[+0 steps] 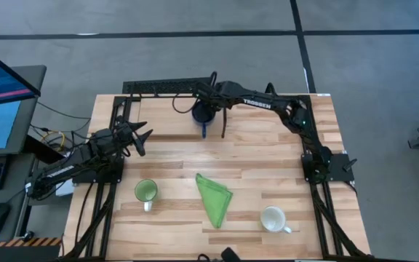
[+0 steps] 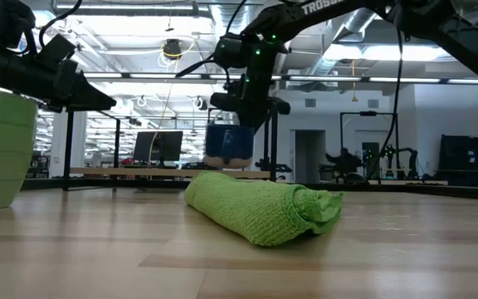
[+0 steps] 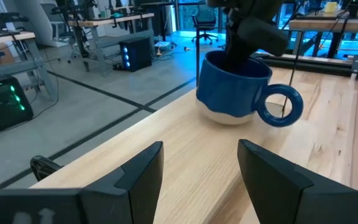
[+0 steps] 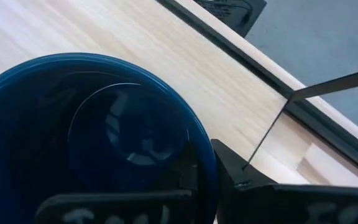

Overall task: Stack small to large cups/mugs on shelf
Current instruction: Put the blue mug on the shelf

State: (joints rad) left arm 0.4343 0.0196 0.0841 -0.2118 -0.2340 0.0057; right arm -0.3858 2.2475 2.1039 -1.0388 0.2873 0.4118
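Observation:
The dark blue mug (image 1: 203, 115) hangs under my right gripper (image 1: 205, 108) at the table's far side, beside the black rod shelf (image 1: 158, 87). The low view shows the blue mug (image 2: 229, 143) upright and low over the wood. My left gripper (image 3: 201, 165) is open and empty near the table's left edge, pointing at the blue mug (image 3: 232, 87). The light green mug (image 1: 146, 191) and the white mug (image 1: 273, 218) stand on their bases near the front edge. The left gripper (image 1: 141, 136) is well clear of them. My right gripper holds the blue mug by its rim (image 4: 199, 144), opposite the handle (image 3: 281, 106). One finger (image 4: 182, 180) is inside the mug and one finger (image 4: 238, 177) outside, coming from above and pointing down. The mug stays upright; whether its bottom touches the wood, I cannot tell.
A folded green cloth (image 1: 214, 198) lies between the green and white mugs, and fills the middle of the low view as the cloth (image 2: 260, 206). A thin black shelf rod (image 4: 272, 130) stands close to the held mug. Bare wood stretches across the table's middle.

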